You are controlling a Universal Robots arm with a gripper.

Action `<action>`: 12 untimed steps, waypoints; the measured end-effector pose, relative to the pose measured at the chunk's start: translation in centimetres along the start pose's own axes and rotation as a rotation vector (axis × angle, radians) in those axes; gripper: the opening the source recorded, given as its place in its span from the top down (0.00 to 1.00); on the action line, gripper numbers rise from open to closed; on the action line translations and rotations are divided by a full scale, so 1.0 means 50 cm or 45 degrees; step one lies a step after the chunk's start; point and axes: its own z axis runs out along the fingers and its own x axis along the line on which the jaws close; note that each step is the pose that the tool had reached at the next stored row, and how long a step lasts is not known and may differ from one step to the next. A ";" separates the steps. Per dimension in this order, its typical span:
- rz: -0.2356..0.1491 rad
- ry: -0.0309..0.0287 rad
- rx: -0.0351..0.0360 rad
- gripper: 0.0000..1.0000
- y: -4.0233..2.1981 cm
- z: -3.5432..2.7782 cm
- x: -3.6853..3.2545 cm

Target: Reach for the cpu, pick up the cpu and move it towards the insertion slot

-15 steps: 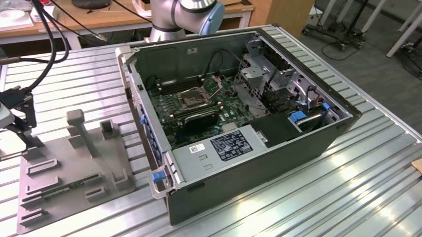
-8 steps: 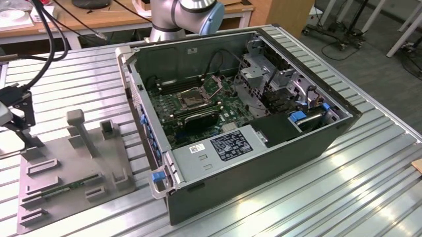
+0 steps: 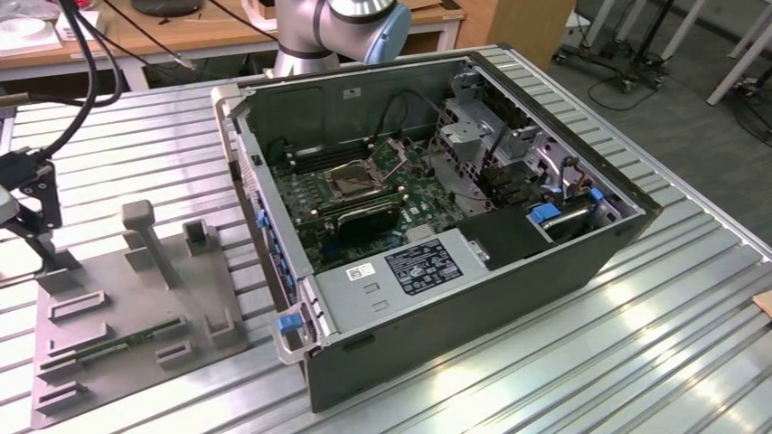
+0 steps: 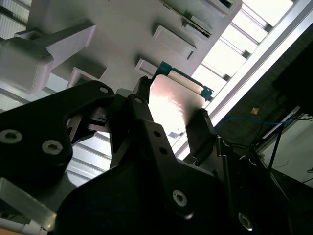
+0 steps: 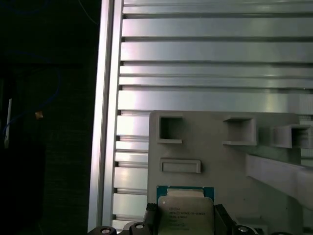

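Out at the left edge of the exterior view, the jaws hung over the far corner of the grey tray (image 3: 115,271), with black cables (image 3: 108,54) looping down above them. Both wrist views showed them narrowed onto the cpu (image 4: 173,105) (image 5: 185,210), one dark finger (image 4: 142,110) pressed on each side edge, pale metal face up and green rim showing. The tray lay under it, beside the desk's edge rail (image 5: 105,122).

Moving right across the exterior view, a tall post (image 3: 139,221) and a few shorter blocks stood up from the tray, and a green memory stick (image 3: 127,344) lay in a groove near the lower left. Then came the open computer case; its pale side wall (image 3: 248,199), with a blue latch (image 3: 289,324) at the lower end, rose between the tray and the board.

Inside, the insertion slot (image 3: 358,181) sat at frame centre, metal frame around a dark middle, with long black memory slots (image 3: 362,215) just below it. It was well apart from the cpu.

Further right stood a metal drive cage (image 3: 483,136), then the bare slatted desk (image 3: 675,316).
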 end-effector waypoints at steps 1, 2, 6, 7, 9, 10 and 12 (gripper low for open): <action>0.000 -0.0001 -0.0001 0.46 0.000 -0.001 0.000; 0.000 -0.0001 -0.0001 0.46 0.000 -0.003 0.000; 0.000 -0.0002 -0.0001 0.46 0.000 -0.009 0.000; 0.000 -0.0001 0.0000 0.46 0.000 -0.010 0.000; 0.000 -0.0001 0.0000 0.46 0.001 -0.013 0.000; 0.000 -0.0002 0.0000 0.46 0.001 -0.015 0.000; 0.000 -0.0003 0.0000 0.46 0.001 -0.018 0.000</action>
